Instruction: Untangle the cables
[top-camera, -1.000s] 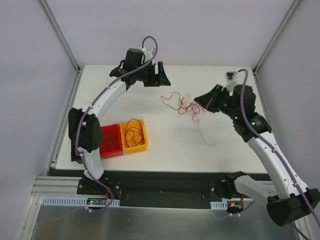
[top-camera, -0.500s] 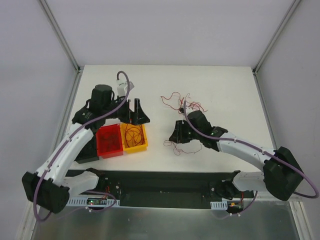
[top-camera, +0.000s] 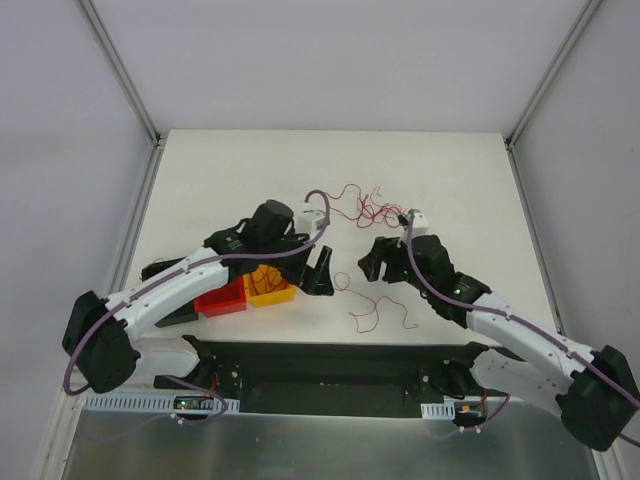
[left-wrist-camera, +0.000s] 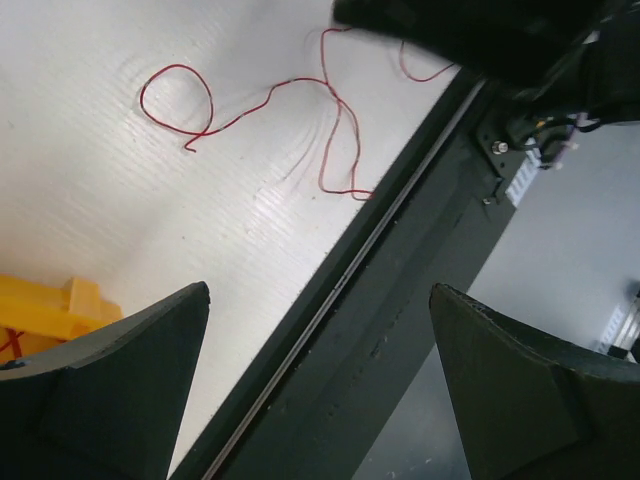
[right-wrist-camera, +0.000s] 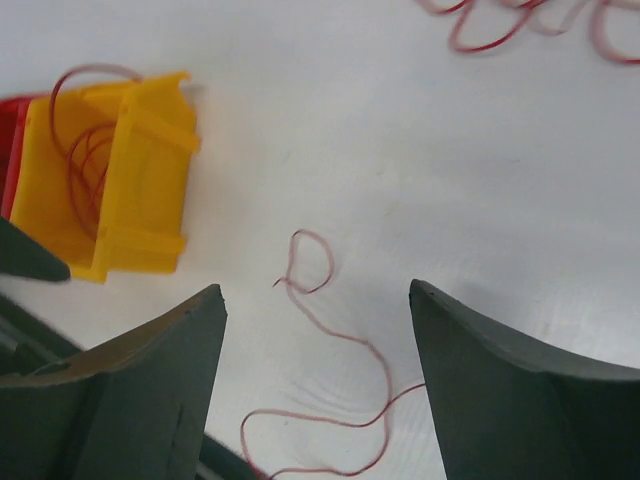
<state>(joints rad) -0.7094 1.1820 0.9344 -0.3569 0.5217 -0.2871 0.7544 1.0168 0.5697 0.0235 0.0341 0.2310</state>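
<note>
Since my right hand (right-wrist-camera: 315, 290) spread and dropped it (left hand (left-wrist-camera: 320, 290) spread too), one red cable (right-wrist-camera: 340, 338) lies apart from the tangle (top-camera: 365, 208).

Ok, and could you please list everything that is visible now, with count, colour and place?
tangle of cables: one heap, mostly red, far middle of the table
loose cable: at least one, red, near edge
cables in the yellow bin: several, red, coiled
yellow bin: one, yellow, near left
red bin: one, red, left of the yellow bin
table: one, white
left gripper: one, black, open, right of the yellow bin
right gripper: one, black, open, over the loose cable
</note>
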